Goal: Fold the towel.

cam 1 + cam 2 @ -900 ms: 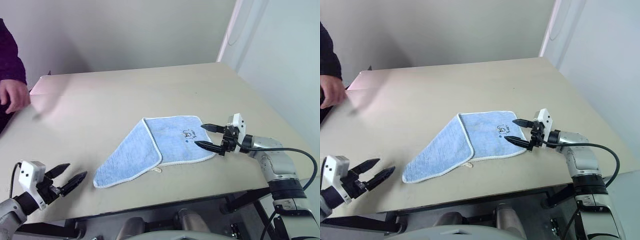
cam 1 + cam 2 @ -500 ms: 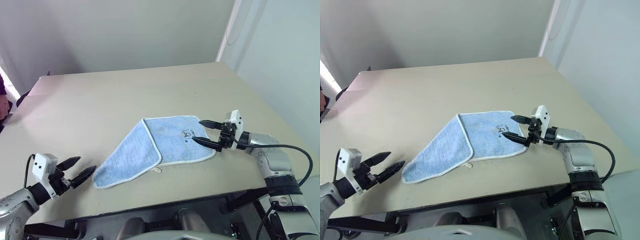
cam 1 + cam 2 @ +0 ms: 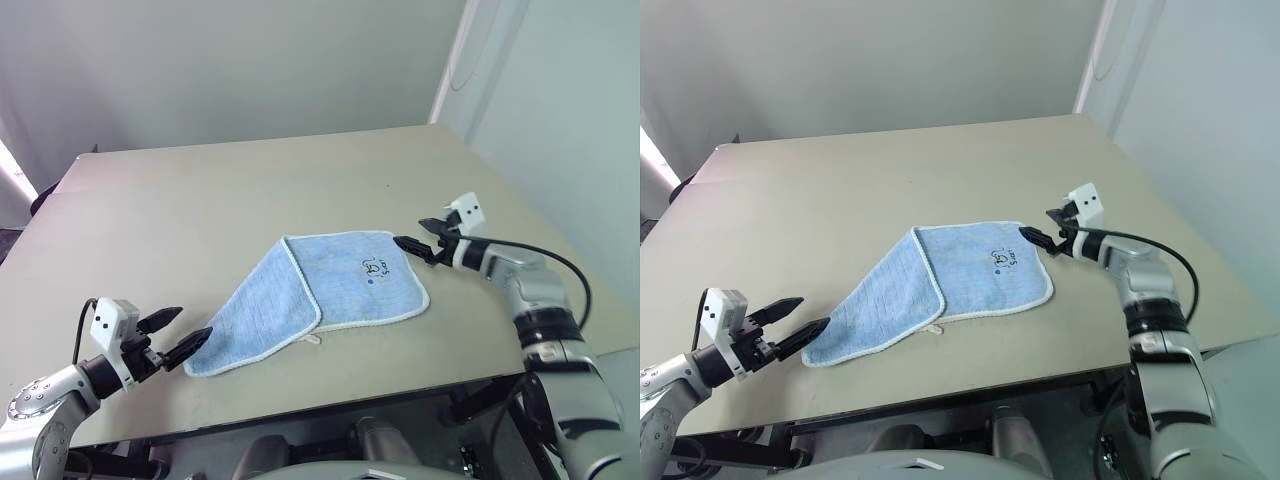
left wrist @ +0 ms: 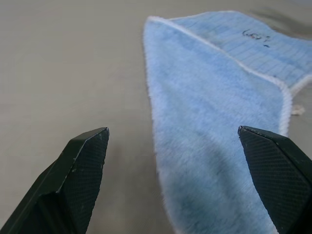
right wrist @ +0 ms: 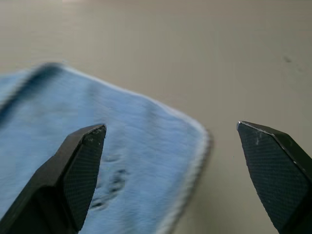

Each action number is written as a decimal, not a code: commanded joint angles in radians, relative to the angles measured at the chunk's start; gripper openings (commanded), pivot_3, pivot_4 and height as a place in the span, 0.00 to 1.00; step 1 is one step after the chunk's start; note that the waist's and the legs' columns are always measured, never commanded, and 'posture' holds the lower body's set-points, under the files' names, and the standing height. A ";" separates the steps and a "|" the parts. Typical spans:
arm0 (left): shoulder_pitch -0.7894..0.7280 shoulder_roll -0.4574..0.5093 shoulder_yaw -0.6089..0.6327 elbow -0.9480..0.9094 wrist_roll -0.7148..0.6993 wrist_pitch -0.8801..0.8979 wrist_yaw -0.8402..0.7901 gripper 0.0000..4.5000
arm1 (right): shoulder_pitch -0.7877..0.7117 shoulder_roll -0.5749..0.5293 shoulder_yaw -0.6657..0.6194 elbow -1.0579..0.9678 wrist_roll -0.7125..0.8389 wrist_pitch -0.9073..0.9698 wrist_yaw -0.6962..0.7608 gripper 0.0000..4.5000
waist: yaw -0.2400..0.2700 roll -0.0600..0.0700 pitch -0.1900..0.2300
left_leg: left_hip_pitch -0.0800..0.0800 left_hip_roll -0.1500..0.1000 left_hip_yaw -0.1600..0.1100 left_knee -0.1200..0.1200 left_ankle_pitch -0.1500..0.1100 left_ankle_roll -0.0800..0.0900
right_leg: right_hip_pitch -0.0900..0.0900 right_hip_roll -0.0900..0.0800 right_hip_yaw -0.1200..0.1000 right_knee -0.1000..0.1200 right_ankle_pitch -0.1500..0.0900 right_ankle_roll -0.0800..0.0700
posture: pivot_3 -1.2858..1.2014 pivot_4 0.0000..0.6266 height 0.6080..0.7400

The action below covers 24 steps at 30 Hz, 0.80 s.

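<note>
Towel, light blue terry cloth [image 3: 320,290]: my spread left gripper [image 3: 184,335] at its near-left tip; spread right gripper [image 3: 418,235] at far-right corner.

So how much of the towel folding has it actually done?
One fold looks made: the towel lies partly doubled on the table. Nothing is held; the open left end effector and open right end effector sit at opposite corners. Further folding remains.

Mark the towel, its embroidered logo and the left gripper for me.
towel [image 3: 330,288], left eye view: middle of the blue cloth.
embroidered logo [image 3: 377,266], left eye view: on the dark stitching.
left gripper [image 3: 182,335], left eye view: midway between its open fingertips.
</note>
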<state>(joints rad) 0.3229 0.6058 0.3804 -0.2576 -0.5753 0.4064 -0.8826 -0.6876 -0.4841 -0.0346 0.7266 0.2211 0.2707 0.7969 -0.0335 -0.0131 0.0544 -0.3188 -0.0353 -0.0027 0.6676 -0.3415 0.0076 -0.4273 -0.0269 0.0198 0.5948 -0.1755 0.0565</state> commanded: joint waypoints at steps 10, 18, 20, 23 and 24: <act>-0.117 -0.036 -0.185 -0.188 0.023 0.047 0.114 1.00 | -0.209 0.087 0.012 0.340 -0.077 -0.067 0.077 1.00 | -0.009 0.001 0.000 | -0.001 -0.001 0.000 0.000 0.000 0.000 | 0.000 -0.002 0.000 -0.001 0.005 0.000 | 0.52 0.00 1.00; -0.167 -0.058 -0.298 -0.203 0.059 0.046 0.150 1.00 | -0.287 0.136 -0.001 0.498 -0.125 -0.136 -0.050 1.00 | -0.024 0.003 -0.001 | 0.000 0.000 -0.001 -0.001 0.000 0.000 | 0.000 0.001 0.001 0.001 0.005 -0.001 | 0.52 0.00 1.00; -0.165 -0.062 -0.303 -0.204 0.058 0.048 0.157 1.00 | -0.303 0.148 -0.012 0.529 -0.129 -0.133 -0.077 1.00 | -0.029 0.003 -0.001 | 0.000 0.000 -0.001 -0.001 0.000 0.000 | 0.000 0.001 0.001 0.002 0.005 -0.001 | 0.52 0.00 1.00; -0.156 -0.071 -0.314 -0.206 0.064 0.043 0.170 1.00 | -0.322 0.176 -0.023 0.566 -0.137 -0.126 -0.117 1.00 | -0.036 0.003 -0.001 | 0.000 0.000 -0.001 -0.001 0.001 -0.001 | 0.000 0.001 0.001 0.002 0.005 -0.001 | 0.52 0.00 1.00; -0.151 -0.073 -0.320 -0.207 0.070 0.041 0.176 1.00 | -0.329 0.189 -0.022 0.576 -0.144 -0.123 -0.129 1.00 | -0.038 0.003 -0.001 | 0.000 0.000 -0.001 -0.001 0.001 -0.001 | 0.000 0.001 0.002 0.001 0.005 -0.001 | 0.52 0.00 1.00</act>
<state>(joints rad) 0.1707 0.5345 0.0600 -0.4316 -0.5103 0.4567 -0.7147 -0.9726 -0.3095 -0.0415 1.3005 0.0819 0.1589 0.6863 -0.0715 -0.0103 0.0534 -0.3186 -0.0358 -0.0033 0.6670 -0.3410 0.0070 -0.4269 -0.0259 0.0218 0.5961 -0.1707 0.0557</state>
